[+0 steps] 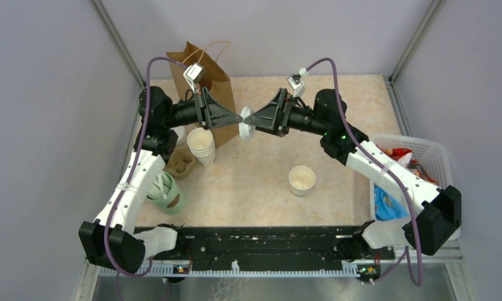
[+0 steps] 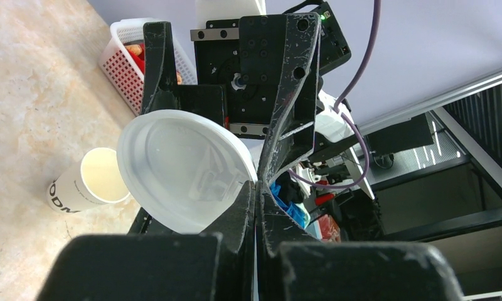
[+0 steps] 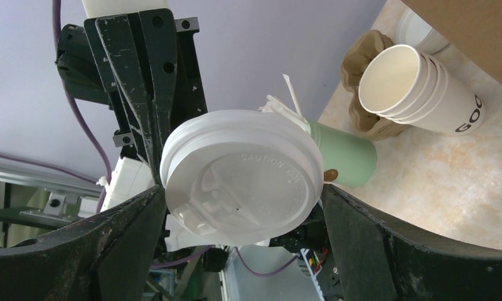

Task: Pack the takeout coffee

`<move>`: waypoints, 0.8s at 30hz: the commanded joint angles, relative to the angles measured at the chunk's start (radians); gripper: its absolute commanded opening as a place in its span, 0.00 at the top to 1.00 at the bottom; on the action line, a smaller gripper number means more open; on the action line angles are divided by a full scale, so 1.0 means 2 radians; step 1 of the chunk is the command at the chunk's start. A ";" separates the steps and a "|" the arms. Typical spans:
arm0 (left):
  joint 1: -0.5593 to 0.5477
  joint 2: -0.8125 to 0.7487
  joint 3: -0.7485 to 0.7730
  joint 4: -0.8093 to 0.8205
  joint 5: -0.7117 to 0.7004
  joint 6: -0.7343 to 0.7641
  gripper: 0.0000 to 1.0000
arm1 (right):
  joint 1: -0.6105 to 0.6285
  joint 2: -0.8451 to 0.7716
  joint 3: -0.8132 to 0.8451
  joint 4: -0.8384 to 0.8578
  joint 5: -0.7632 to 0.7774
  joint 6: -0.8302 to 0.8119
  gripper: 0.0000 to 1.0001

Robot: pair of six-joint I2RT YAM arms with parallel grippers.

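Note:
A round white plastic lid hangs in the air over the table's middle, between both grippers. My left gripper is shut on the lid's rim; its tips pinch the edge of the lid. My right gripper faces it, its jaws wide and touching opposite sides of the lid. A single cream paper cup stands open, without a lid, on the table; it also shows in the left wrist view. No capped cup is in view. The brown paper bag stands upright at the back left.
A stack of lidless cream cups lies by the bag. A brown cup carrier and a green cup holding white sticks sit at the left. A white basket of packets stands at the right edge.

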 commanded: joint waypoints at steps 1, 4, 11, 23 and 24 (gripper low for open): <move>-0.004 -0.002 -0.001 0.030 0.011 0.000 1.00 | 0.004 0.000 0.002 0.032 -0.001 0.005 0.08; -0.005 0.000 -0.001 0.030 0.010 -0.001 1.00 | 0.004 0.000 0.001 0.036 -0.003 0.007 0.12; -0.005 0.002 -0.001 0.029 0.009 0.000 1.00 | 0.004 -0.002 -0.001 0.031 -0.002 0.005 0.15; -0.005 0.003 -0.003 0.028 0.003 0.001 0.98 | 0.004 -0.007 0.000 0.021 0.002 0.005 0.20; -0.005 0.002 -0.003 0.028 0.002 0.000 0.98 | 0.004 -0.007 0.000 0.022 0.002 0.004 0.21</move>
